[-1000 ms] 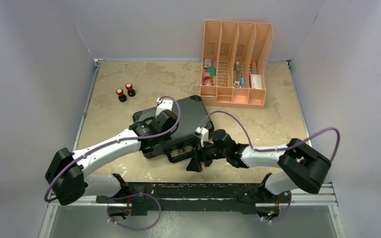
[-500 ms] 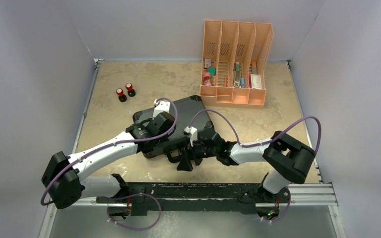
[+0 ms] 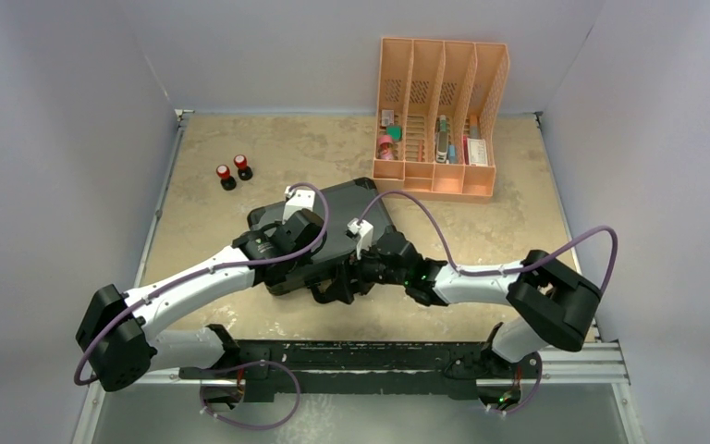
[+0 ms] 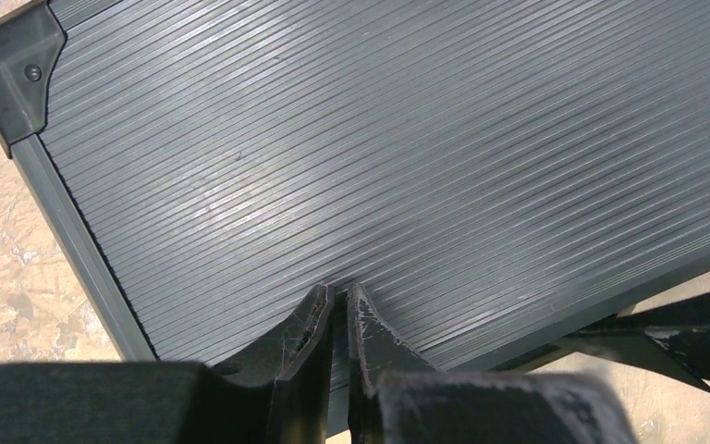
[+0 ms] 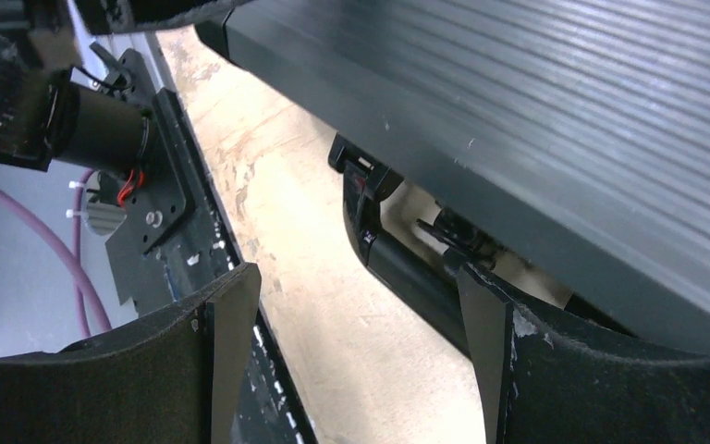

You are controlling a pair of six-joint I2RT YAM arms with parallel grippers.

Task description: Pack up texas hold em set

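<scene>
The black hard briefcase [image 3: 351, 211] lies closed on the table, ribbed lid up. My left gripper [image 3: 307, 242] is shut and empty, its tips [image 4: 339, 289] pressing on the ribbed lid [image 4: 379, 139] near its front edge. My right gripper [image 3: 335, 287] is open at the case's front side. In the right wrist view it [image 5: 353, 273] is spread wide, with the case handle [image 5: 397, 268] by its right finger and the case's front edge [image 5: 536, 111] above. Chips, card decks and dealer buttons are hidden.
An orange slotted desk organizer [image 3: 439, 120] with small items stands at the back right. Two red-topped black cylinders [image 3: 232, 171] sit at the back left. The black base rail [image 3: 361, 356] runs along the near edge, close to my right gripper [image 5: 148, 203].
My right gripper has moved left and up against the case's front at the handle. My left gripper stays shut on the lid, shifted slightly left.
</scene>
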